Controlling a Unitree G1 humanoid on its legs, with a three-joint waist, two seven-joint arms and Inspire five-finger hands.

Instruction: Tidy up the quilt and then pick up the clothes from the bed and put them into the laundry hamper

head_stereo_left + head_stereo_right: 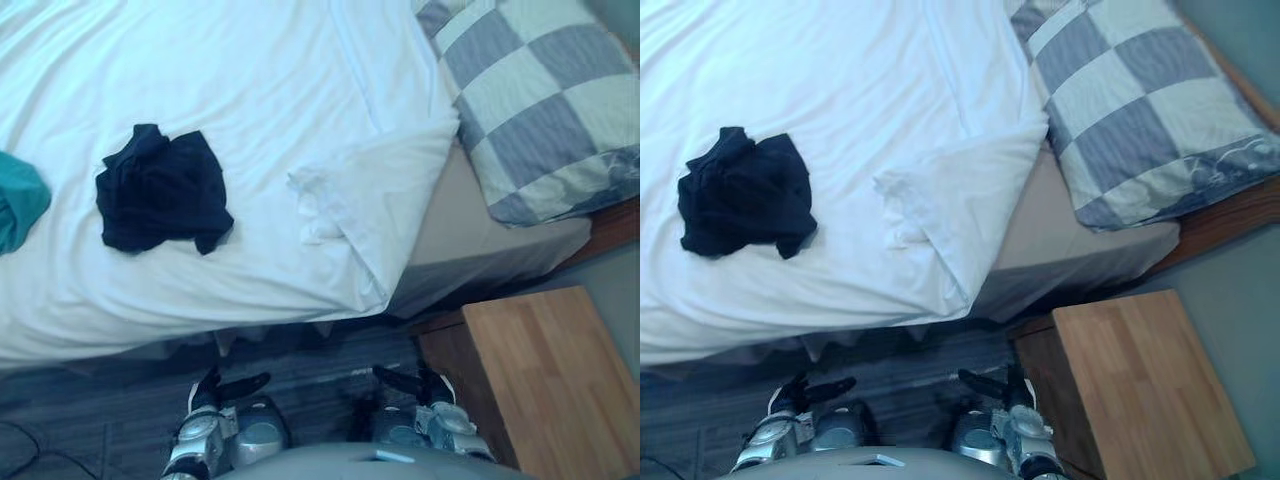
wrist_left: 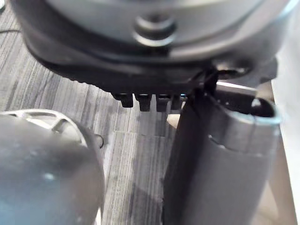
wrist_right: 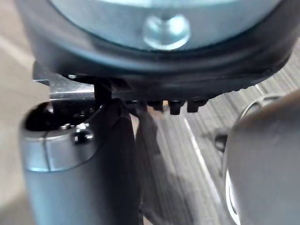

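A teal garment (image 1: 15, 200) lies on the bed (image 1: 500, 255) at its far left, cut off by the view's edge. Just to its right, and apart from it, a crumpled black garment (image 1: 160, 190) rests on the white quilt (image 1: 250, 90) that covers most of the bed. Further right the quilt's corner (image 1: 385, 195) is folded back on itself, baring a tan sheet (image 1: 450, 220). A grey-and-cream checked pillow (image 1: 540, 100) sits at the bed's right end. A wooden bedside table (image 1: 550, 375) stands on the floor beside that end.

Both hands hang low over the grey carpet (image 1: 110, 400) in front of the bed's near edge. The left hand (image 1: 215, 392) and the right hand (image 1: 415, 383) have relaxed fingers and hold nothing. Both garments lie well apart from them, up on the bed.
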